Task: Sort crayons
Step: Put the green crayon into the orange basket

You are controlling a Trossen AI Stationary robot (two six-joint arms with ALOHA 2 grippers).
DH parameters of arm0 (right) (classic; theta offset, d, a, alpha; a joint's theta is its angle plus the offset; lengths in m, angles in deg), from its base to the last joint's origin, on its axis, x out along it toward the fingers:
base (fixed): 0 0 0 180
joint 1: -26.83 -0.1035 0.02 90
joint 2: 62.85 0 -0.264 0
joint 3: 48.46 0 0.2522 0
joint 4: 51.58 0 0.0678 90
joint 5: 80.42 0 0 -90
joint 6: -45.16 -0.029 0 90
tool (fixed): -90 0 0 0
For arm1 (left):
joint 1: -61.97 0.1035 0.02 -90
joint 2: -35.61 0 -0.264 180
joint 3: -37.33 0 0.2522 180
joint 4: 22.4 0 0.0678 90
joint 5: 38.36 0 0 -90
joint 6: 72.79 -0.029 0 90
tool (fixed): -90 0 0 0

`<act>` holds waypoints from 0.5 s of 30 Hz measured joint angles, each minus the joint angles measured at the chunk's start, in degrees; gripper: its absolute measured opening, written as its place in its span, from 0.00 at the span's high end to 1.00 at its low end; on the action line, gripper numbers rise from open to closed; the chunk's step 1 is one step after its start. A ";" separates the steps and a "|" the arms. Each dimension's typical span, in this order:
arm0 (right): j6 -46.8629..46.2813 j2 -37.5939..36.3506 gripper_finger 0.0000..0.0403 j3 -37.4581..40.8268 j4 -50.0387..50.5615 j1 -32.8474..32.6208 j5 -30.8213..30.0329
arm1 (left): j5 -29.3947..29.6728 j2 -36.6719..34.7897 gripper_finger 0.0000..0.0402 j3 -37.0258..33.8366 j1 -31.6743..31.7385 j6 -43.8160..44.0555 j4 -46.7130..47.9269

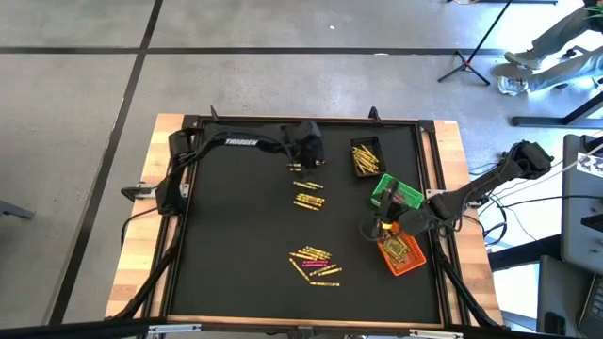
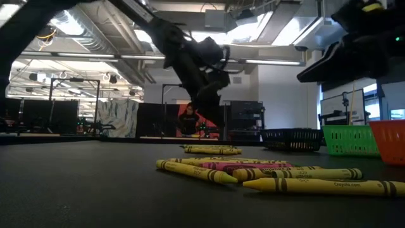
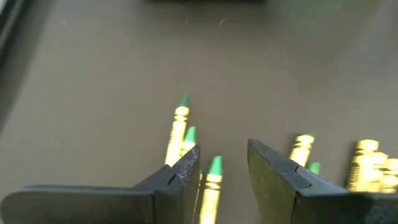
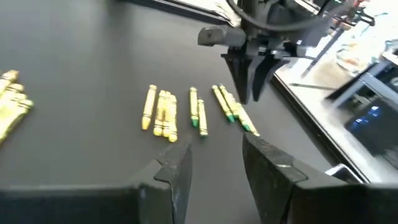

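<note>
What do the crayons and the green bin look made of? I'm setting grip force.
Crayons: probably wax sticks in matte printed paper wrappers, bare tips showing. Green bin: likely rigid plastic, judging by its perforated lattice walls and slight sheen.

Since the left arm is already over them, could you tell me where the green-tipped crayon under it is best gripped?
Grip the green-tipped crayon mid-barrel, from straight above: it lies flat on the mat, lengthwise in the gap of the open left tool, with neighbouring crayons close alongside.

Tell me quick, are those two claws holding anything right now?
Left gripper: fingers open, empty, over the green-tipped crayons.
Right gripper: fingers open, empty, by the orange bin.
</note>
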 joint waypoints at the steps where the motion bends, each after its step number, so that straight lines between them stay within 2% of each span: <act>1: 0.29 0.00 0.66 0.19 -0.06 0.63 -0.01 | -0.01 1.49 0.71 2.13 0.68 -0.76 2.21; 10: -1.26 0.00 0.66 2.62 -0.60 2.17 2.18 | 1.01 13.53 0.71 19.96 3.56 -3.19 18.12; 15: -3.83 0.00 0.66 3.96 -0.68 2.17 2.61 | 2.17 14.53 0.72 24.77 2.09 -2.93 18.44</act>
